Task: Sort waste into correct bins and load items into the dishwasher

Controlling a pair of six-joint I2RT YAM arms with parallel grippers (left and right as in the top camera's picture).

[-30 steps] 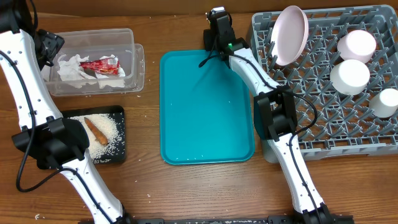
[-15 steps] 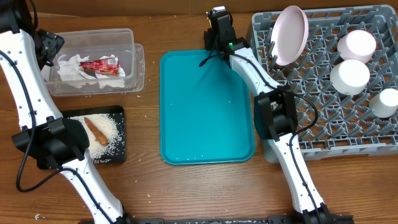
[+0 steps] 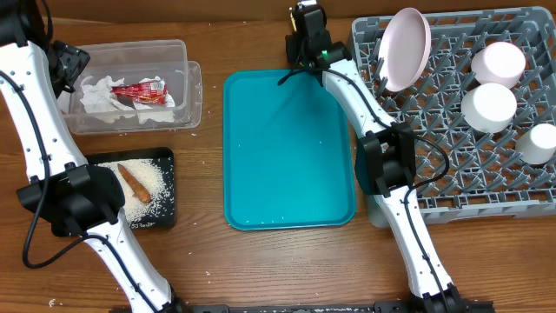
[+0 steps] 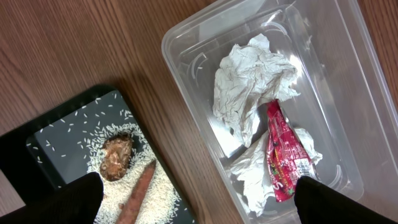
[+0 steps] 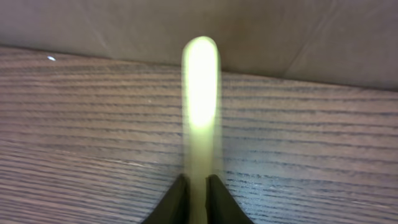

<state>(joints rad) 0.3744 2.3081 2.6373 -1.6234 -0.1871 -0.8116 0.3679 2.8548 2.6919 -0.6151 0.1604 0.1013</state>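
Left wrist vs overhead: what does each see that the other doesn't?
Left wrist only: the brown lump in the rice, hidden under the left arm from overhead. Overhead only: teal tray, dish rack holding plate, two bowls and cup. Shared: clear tub with napkins and red wrapper, black tray with rice and sausage stick.

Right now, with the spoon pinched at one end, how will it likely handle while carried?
The spoon looks like thin, smooth plastic: probably light and fairly stiff. The right gripper pinches only its narrow end, so it may pivot or slip.
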